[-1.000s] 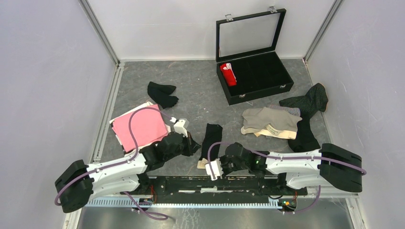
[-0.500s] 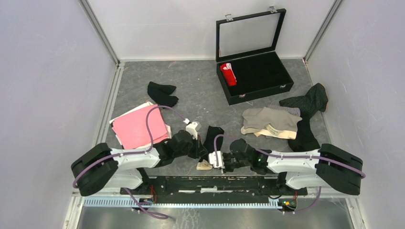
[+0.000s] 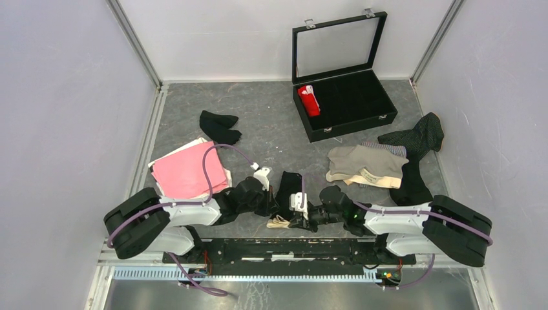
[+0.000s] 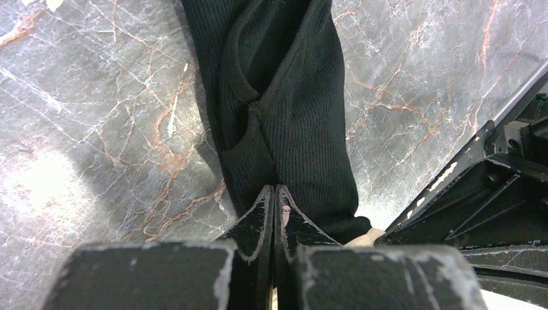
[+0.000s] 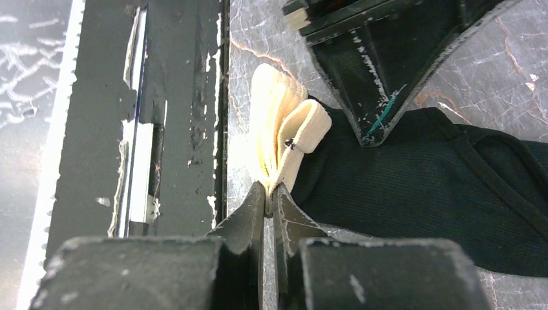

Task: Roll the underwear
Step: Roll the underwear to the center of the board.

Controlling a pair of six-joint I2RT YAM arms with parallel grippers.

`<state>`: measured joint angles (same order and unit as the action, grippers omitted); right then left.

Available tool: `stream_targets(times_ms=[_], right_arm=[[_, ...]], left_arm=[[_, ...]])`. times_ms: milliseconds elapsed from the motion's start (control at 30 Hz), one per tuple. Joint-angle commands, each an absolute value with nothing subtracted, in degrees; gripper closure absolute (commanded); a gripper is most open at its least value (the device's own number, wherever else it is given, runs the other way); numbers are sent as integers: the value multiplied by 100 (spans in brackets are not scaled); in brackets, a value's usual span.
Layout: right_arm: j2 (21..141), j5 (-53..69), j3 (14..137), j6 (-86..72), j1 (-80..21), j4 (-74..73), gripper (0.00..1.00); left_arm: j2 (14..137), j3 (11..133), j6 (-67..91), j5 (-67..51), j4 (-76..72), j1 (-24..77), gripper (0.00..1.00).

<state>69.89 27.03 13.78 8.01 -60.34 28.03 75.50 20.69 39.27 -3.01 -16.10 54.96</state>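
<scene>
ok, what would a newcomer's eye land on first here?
The left gripper and right gripper meet at the near edge of the table, each pinched shut on one black underwear, the right at its cream waistband. Farther back, a red roll sits in the open black case, with a pink garment lying at left.

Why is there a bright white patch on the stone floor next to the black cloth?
Left wrist view: that is light glaring off the glossy grey marbled tabletop, with a soft shadow beside the black ribbed cloth garment; right wrist view: the silver metal rail glints too; top view: the light looks even.
</scene>
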Motion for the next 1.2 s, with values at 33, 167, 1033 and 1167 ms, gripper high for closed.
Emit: stream_targets(times_ms=[33,167,1033,1167], right_arm=[[7268,3119,1638,26,-5774,3008,99],[7789,3313,2071,-192,-5603,2443,99],[8311,2885,2151,-1244,-4792,1819,100],[8450,2636,2196,-1392,-4790,1647,100]], left_arm=[[7627,2101,3770,-167,-1695,5476,98],[7614,2092,3779,-176,-1696,5475,98],[7462,2081,3955,358,-1296,5476,98],[7314,2082,4033,459,-1233,5475,98]])
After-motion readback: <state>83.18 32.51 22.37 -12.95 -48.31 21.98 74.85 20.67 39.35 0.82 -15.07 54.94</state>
